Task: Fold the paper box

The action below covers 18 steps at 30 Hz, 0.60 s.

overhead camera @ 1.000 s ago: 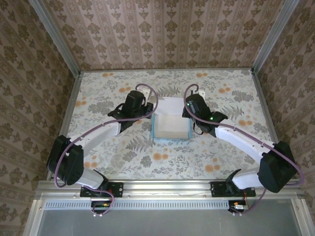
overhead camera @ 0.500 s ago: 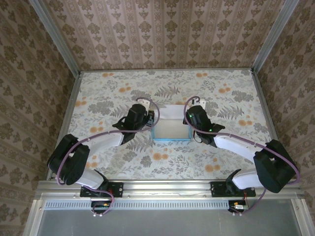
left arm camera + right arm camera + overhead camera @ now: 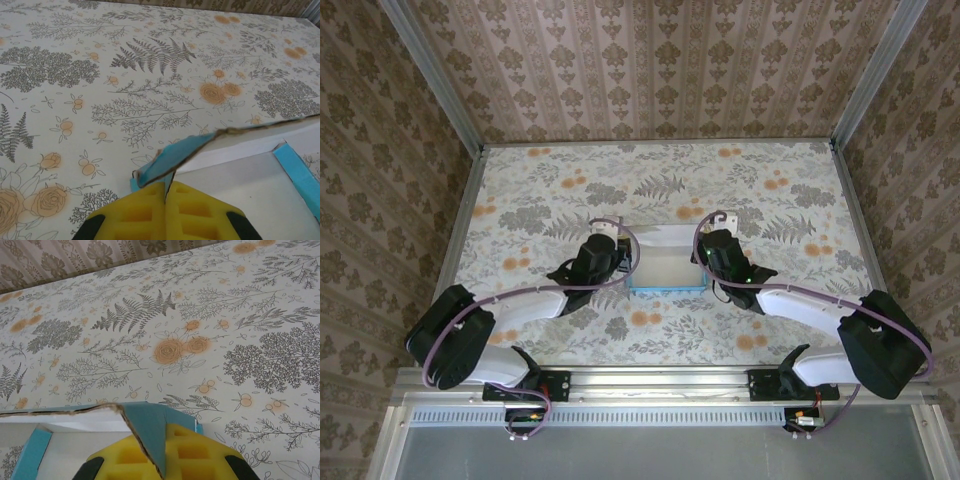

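The paper box (image 3: 666,262) lies mid-table, its white inside facing up and turquoise-blue showing along the edges. My left gripper (image 3: 623,262) is at its left side and my right gripper (image 3: 708,260) at its right side. In the left wrist view the yellow pads (image 3: 145,212) of the left gripper (image 3: 166,186) are shut on the box's raised blue far flap (image 3: 175,156). The right wrist view shows the right gripper (image 3: 165,440) shut on the flap's opposite end, whose torn-looking card edge rises between the pads. The white far flap (image 3: 240,150) stands between the two sides.
The floral table (image 3: 520,200) stretches around the box on all sides. Patterned walls and metal rails (image 3: 455,240) enclose it on the left, right and back. Both arm bases sit at the near rail (image 3: 660,385).
Both grippers have brought the box's raised far flap down toward the near edge and stayed shut. The box looks shorter from above, its far white part drawn in.
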Available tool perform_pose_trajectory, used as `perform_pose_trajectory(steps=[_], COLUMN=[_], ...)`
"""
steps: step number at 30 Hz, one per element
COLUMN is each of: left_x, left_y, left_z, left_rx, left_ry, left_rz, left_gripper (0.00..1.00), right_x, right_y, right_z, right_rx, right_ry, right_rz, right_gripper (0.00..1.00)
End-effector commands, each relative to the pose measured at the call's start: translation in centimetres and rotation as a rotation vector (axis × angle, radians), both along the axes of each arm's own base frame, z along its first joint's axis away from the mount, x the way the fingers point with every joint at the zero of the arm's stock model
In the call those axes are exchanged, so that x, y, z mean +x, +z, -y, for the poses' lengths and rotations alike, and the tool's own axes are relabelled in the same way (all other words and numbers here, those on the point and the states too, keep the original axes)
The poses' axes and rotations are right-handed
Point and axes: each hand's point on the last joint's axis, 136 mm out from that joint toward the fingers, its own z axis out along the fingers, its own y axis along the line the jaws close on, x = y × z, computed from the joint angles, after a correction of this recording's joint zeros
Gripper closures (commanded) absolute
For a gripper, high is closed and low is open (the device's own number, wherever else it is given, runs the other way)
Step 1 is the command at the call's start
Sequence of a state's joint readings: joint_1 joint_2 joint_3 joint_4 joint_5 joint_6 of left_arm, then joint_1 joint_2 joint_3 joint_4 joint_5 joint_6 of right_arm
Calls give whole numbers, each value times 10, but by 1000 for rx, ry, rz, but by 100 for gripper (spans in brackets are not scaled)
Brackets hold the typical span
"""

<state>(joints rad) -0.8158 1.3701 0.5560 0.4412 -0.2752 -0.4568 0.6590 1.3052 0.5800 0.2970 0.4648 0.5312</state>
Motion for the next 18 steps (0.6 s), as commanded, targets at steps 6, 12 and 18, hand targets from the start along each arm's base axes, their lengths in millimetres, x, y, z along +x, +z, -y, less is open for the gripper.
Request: perform_pose_trajectory(steps=[6,12,18], left_x=[-19,-30,-37], left_y=[-10,-20,-29], left_z=[3,4,-3], left_rx=[-50,-14,24], left_ry=[7,5,5], left_rz=[-11,-8,2], left_gripper=[100,100,100], right_x=[-11,-20,-30], right_y=[5,-2,-13], right_z=[-1,0,4], right_rx=[53,51,55], right_ry=[-15,-14,-19], right_rz=[51,46,29], right_gripper=[95,93,92])
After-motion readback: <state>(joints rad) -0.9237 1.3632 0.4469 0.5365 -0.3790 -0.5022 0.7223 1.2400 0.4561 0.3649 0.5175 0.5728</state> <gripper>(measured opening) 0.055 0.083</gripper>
